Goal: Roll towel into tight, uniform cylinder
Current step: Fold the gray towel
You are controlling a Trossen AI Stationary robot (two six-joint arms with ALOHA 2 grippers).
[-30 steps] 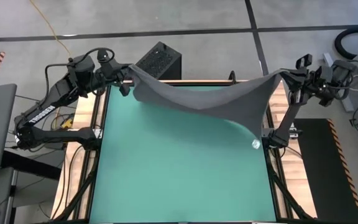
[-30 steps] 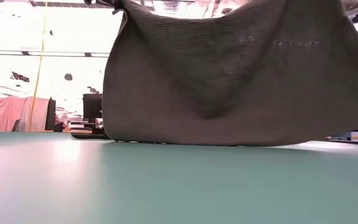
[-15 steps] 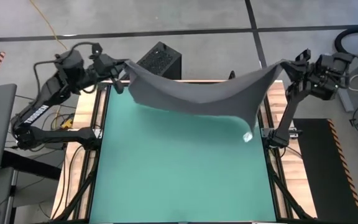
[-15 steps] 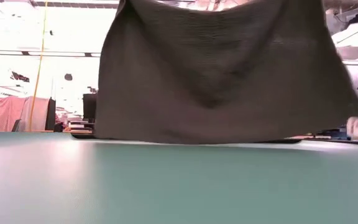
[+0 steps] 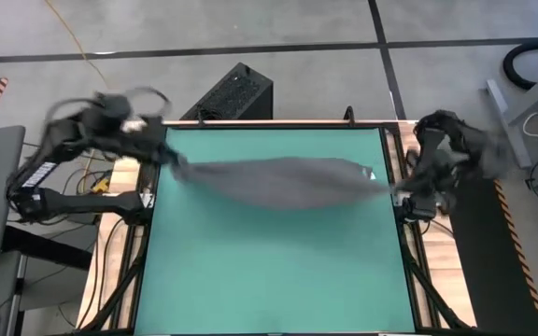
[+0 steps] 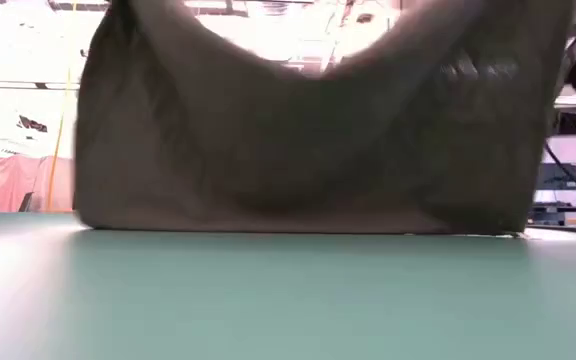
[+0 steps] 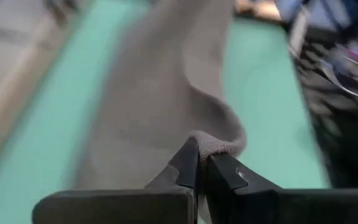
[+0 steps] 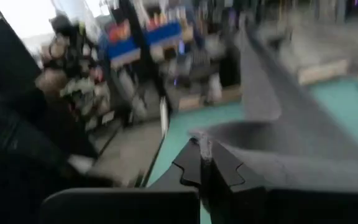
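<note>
Dark fingers of the left gripper [image 7: 197,163] pinch one corner of the towel [image 5: 278,180], and the right gripper [image 8: 204,155] is clamped on the opposite corner. A second ago both held the cloth high at the top of the high view; now they have swung down and toward the frame's centre, so the towel sags across the upper middle of the green table [image 5: 269,271], its lower edge touching down. It looks ready to be laid flat; rolling has not begun.

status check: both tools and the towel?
Left tool shut on towel corner. Right tool shut on opposite corner. Towel stretched between them, unrolled.
</note>
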